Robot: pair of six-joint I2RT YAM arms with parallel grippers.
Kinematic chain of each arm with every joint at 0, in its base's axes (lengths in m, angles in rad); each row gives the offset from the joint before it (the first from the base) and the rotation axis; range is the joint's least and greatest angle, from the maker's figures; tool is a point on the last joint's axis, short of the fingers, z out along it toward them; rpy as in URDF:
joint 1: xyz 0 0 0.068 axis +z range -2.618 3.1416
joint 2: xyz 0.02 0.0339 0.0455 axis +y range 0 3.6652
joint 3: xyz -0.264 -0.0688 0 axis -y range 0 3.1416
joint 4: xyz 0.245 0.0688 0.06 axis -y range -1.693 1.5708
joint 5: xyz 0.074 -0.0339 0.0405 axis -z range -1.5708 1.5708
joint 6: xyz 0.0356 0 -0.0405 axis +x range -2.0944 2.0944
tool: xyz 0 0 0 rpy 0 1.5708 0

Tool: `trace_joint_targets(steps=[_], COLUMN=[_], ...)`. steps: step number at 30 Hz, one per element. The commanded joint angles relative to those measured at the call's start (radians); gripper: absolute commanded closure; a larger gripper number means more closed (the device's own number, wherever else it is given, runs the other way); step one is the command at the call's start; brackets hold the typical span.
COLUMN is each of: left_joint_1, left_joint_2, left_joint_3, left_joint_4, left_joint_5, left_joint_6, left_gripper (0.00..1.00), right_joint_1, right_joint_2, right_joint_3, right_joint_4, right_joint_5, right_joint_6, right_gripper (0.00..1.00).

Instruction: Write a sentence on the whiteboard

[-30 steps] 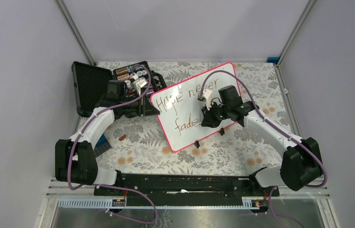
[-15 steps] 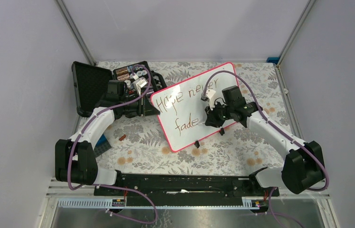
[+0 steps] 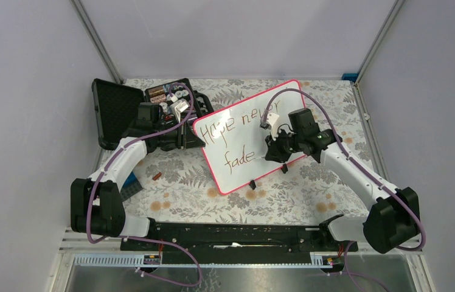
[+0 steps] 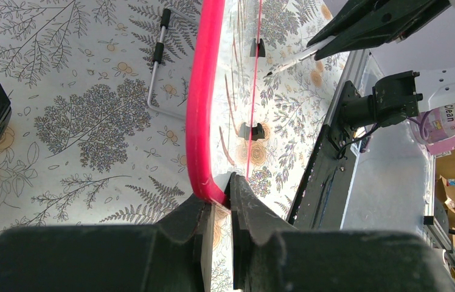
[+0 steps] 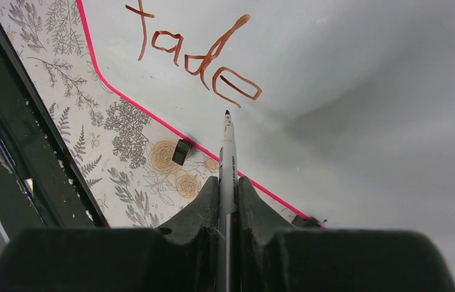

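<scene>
The whiteboard (image 3: 247, 141) stands tilted up on the flowered table, its pink rim (image 4: 203, 91) running away from my left gripper (image 4: 220, 201). That gripper (image 3: 196, 139) is shut on the board's left corner. The sentence reads "Hope never" (image 3: 237, 120) over "fade" (image 3: 240, 160) in brown (image 5: 194, 55). My right gripper (image 3: 272, 152) is in front of the board's lower right part, shut on a thin grey marker (image 5: 227, 159). The marker's tip (image 5: 227, 114) sits just past the "e" of "fade". Whether it touches the board I cannot tell.
An open black case (image 3: 115, 104) with small parts (image 3: 170, 96) lies behind the left arm. Two black clips (image 3: 252, 184) (image 3: 284, 168) sit on the board's lower edge. A metal wire stand (image 4: 157, 64) lies behind the board. A small brown piece (image 3: 157, 176) lies on the table.
My right gripper has drifted a little to the right with the marker, away from the end of "fade". The board, the writing and the left arm have stayed put.
</scene>
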Motion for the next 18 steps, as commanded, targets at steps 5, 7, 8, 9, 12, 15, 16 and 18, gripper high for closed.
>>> trace_joint_targets(steps=[5, 7, 8, 9, 12, 15, 16, 18], left_joint_1=[-0.034, -0.034, -0.034, -0.034, -0.034, -0.035, -0.036, -0.036], left_joint_2=[0.006, 0.008, 0.009, 0.009, 0.009, 0.010, 0.011, 0.010], left_joint_3=[0.016, 0.017, 0.016, 0.016, 0.016, 0.019, 0.019, 0.020], left_joint_4=[-0.001, -0.004, -0.004, -0.004, -0.003, -0.005, -0.005, -0.005], left_joint_5=[-0.035, -0.035, -0.035, -0.035, -0.036, -0.035, -0.034, -0.033], left_joint_6=[0.094, 0.094, 0.095, 0.096, 0.097, 0.095, 0.095, 0.094], left_gripper=[1.00, 1.00, 1.00, 1.00, 1.00, 1.00, 1.00, 1.00], right_joint_1=[-0.081, -0.094, -0.099, -0.101, -0.102, -0.101, -0.101, -0.102], right_joint_2=[-0.037, -0.032, -0.030, -0.028, -0.027, -0.021, -0.019, -0.014], right_joint_3=[0.067, 0.067, 0.065, 0.061, 0.054, 0.053, 0.053, 0.055], right_joint_4=[-0.043, -0.036, -0.030, -0.026, -0.011, 0.004, 0.009, 0.019], right_joint_5=[-0.051, -0.059, -0.067, -0.068, -0.069, -0.062, -0.057, -0.043], right_joint_6=[-0.021, -0.018, -0.012, -0.009, -0.003, 0.004, 0.007, 0.013], right_gripper=[1.00, 1.00, 1.00, 1.00, 1.00, 1.00, 1.00, 1.00])
